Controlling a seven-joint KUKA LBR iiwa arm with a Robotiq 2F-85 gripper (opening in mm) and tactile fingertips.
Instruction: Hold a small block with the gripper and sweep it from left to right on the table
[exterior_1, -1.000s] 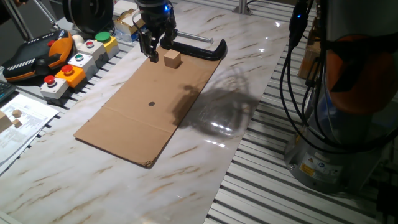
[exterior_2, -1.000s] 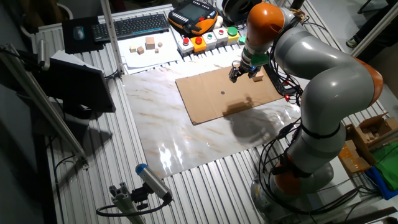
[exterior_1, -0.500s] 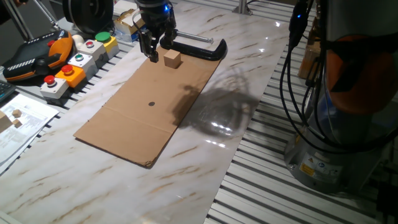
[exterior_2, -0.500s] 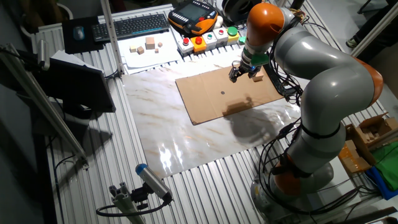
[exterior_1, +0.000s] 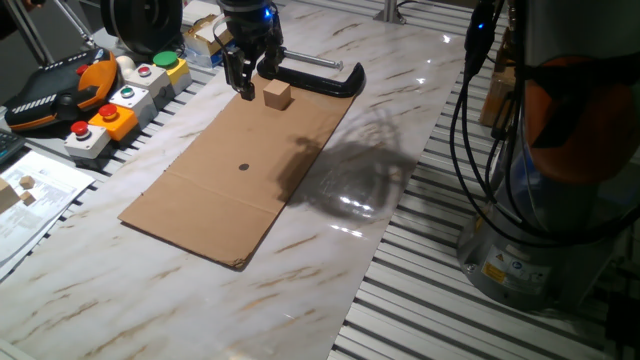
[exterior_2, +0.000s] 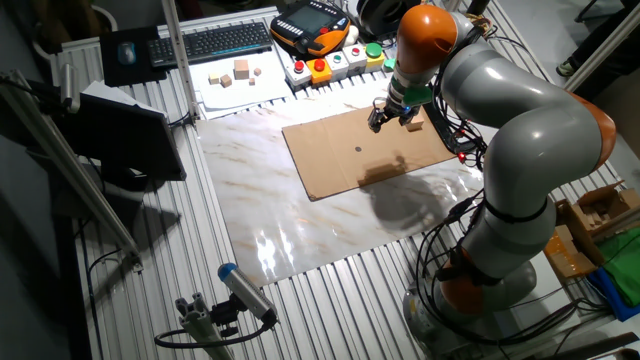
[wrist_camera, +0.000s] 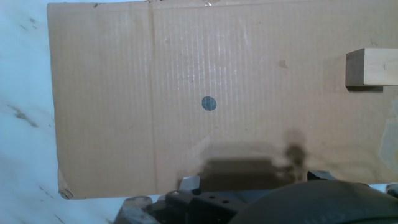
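Gripper (exterior_1: 247, 84) is hanging high over the far end of the cardboard sheet (exterior_1: 240, 170), fingers pointing down, blue light showing at its top; the tips are not touching the sheet. Fingers are sitting wide apart with nothing between them, so it's holding nothing. Small block (exterior_1: 277, 95) is resting flat on the cardboard just beside the gripper, on its right in this fixed view, apart from the fingers. Black C-clamp (exterior_1: 325, 78) is lying just behind the block at the sheet's far edge. Cardboard is lying on the table (exterior_1: 400, 120), a dark dot (exterior_1: 243, 167) showing near its middle. In the other fixed view the gripper (exterior_2: 384, 116) is sitting over the sheet's far right part, the block (exterior_2: 415, 124) just beside it. Hand view is looking down on the cardboard (wrist_camera: 155, 124), dot (wrist_camera: 209, 103) at centre, block (wrist_camera: 371, 67) at the right edge, gripper body dark along the bottom, fingertips not readable there. Button boxes (exterior_1: 125, 95) are sitting off the table's left edge.
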